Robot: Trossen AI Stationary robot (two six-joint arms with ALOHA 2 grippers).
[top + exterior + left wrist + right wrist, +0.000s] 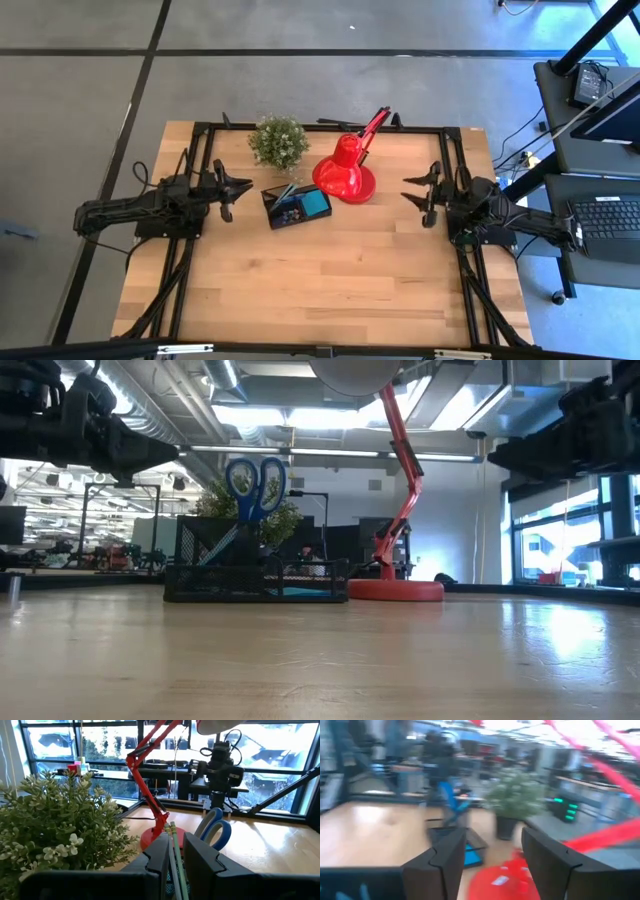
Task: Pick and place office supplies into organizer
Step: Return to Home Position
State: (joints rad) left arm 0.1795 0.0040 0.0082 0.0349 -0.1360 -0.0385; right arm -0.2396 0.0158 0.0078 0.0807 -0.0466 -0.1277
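High view puts my left tool (240, 195) and right tool (410, 198) near opposite edges of the desk (330, 290), well apart from the organizer (296, 209), which sits near the plant (278, 140) and the red lamp (345, 172). My right fingers stand wide apart, my left only narrowly, and neither holds anything. No supplies lie loose on the boards that I can see. The scissors (255, 485) stand handles-up in the tray beside the pens (175, 850), and the blue pad (316, 203) lies flat. I judge the tray light and apt to slide. The scissors are stiff, best taken just under the loops; the pens are thin and slippery.
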